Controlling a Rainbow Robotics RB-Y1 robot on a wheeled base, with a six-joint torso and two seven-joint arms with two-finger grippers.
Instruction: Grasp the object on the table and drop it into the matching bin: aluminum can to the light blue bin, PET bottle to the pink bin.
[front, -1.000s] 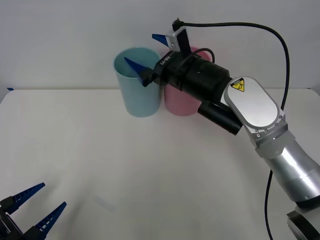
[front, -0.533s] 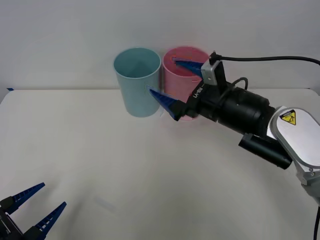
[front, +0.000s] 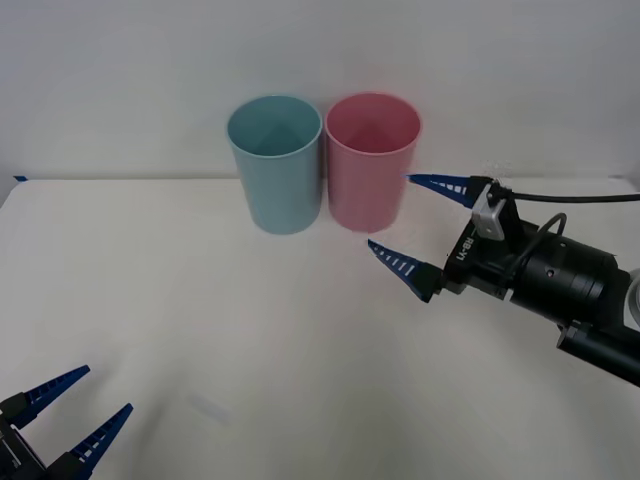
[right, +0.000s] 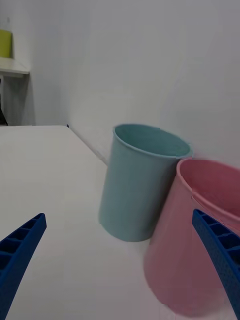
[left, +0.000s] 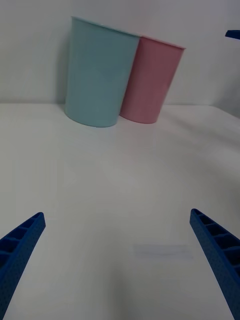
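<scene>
Right gripper (front: 420, 228) (fingers spread, holding nothing) just beside pink bin (front: 371, 165)

I see the light blue bin (front: 275, 163) and the pink bin (front: 371, 160) standing upright, open-topped, side by side and touching, at the far side of my white desk (front: 250, 340).

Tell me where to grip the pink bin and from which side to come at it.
I'd pinch the rim of the pink bin, one finger inside, one outside, coming from above on its right side. It stands upright, mouth open, and the light blue bin crowds its left. The open right gripper hovers on that side; the left gripper sits parked far off.
</scene>
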